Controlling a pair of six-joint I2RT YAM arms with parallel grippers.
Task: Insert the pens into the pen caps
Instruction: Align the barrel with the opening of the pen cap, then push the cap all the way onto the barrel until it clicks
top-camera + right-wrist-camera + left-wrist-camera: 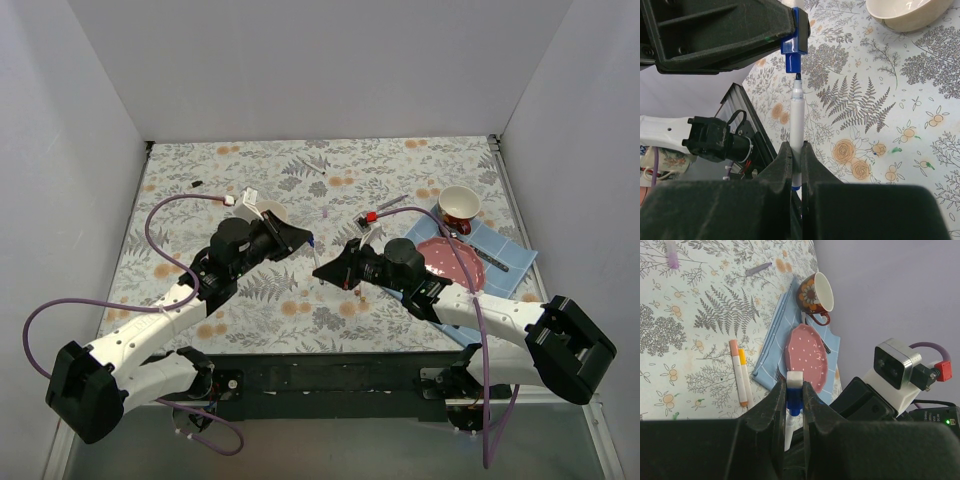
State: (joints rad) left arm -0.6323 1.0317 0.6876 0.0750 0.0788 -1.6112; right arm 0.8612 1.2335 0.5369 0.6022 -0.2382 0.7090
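Two arms meet above the middle of the tabletop (250, 160), which is covered by a floral cloth.

Left fingers (775, 407): closed tight on the blue cap (794, 399), pinching it from both sides. A white stub shows beyond the cap, past the fingertips.

Right fingers (784, 162): closed tight on a pen (797, 117) with a white barrel, gripped low on the barrel. A blue band shows at the end behind the fingers.

Position: pen and cap are both off the tabletop, held in the air between the two arms. In the right wrist view the pen's dark tip sits at the open mouth of the cap and in line with it. The barrel is wholly outside the cap. Cannot tell whether the tip touches the rim.

Elsewhere on the cloth:
- Two more pens (740, 372) lie flat side by side, touching along their length, near the edge of the blue napkin (510, 250). One has a pink end, the other an orange-yellow one.
- The pink dotted plate (432, 252) rests on the napkin, right side.
- The flowered cup (460, 205) is just beyond the plate, on its far side.
- The white bowl (272, 210) is on the far side of the left wrist.
- A small black tube (197, 184) lies far left.
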